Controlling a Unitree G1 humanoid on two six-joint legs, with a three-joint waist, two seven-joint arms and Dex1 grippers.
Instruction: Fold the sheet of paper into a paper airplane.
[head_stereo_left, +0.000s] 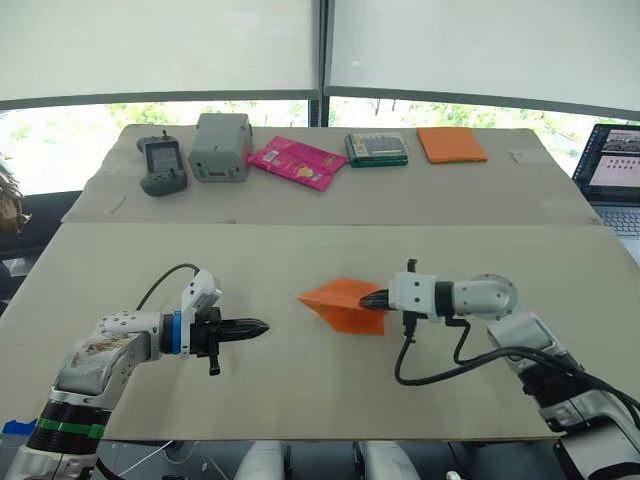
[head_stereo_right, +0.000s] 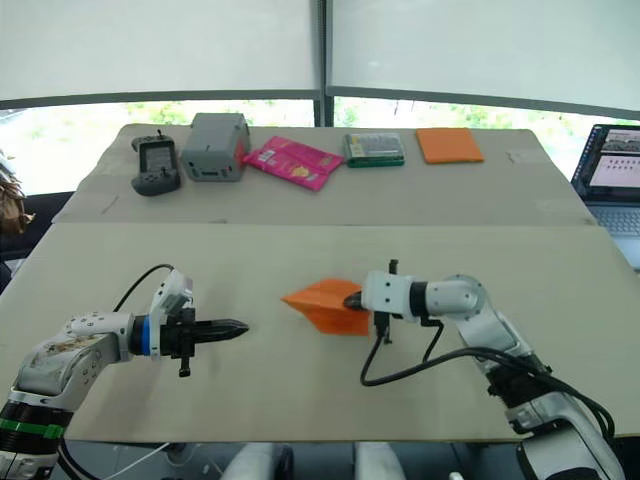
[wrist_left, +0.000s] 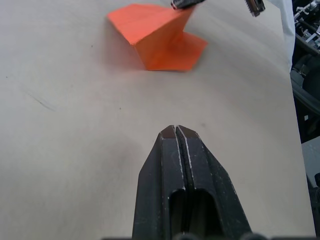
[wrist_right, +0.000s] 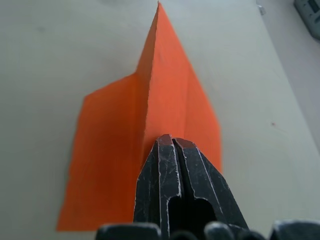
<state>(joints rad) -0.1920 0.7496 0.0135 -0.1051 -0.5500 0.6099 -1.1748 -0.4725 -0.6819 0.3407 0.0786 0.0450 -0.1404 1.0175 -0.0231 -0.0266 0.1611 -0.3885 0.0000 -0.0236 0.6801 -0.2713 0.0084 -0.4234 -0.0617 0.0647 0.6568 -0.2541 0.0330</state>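
Note:
The paper airplane (head_stereo_left: 340, 303) is bright orange paper folded into a pointed dart. It lies mid-table with its nose toward my left. My right gripper (head_stereo_left: 372, 298) is shut at the dart's rear end. In the right wrist view its tips (wrist_right: 170, 140) pinch the raised centre crease, with a wing (wrist_right: 105, 150) spreading to each side. My left gripper (head_stereo_left: 262, 326) is shut on nothing. It hovers low over the bare table a short way left of the nose and points at it. The left wrist view shows the dart (wrist_left: 155, 37) beyond its fingertips (wrist_left: 176, 129).
On the far table stand a handheld controller (head_stereo_left: 162, 165), a grey box (head_stereo_left: 220, 146), a pink packet (head_stereo_left: 297, 161), a green-edged case (head_stereo_left: 377, 149) and a thick orange pad (head_stereo_left: 451, 144). A laptop (head_stereo_left: 615, 165) sits at the far right. Black cables trail from both wrists.

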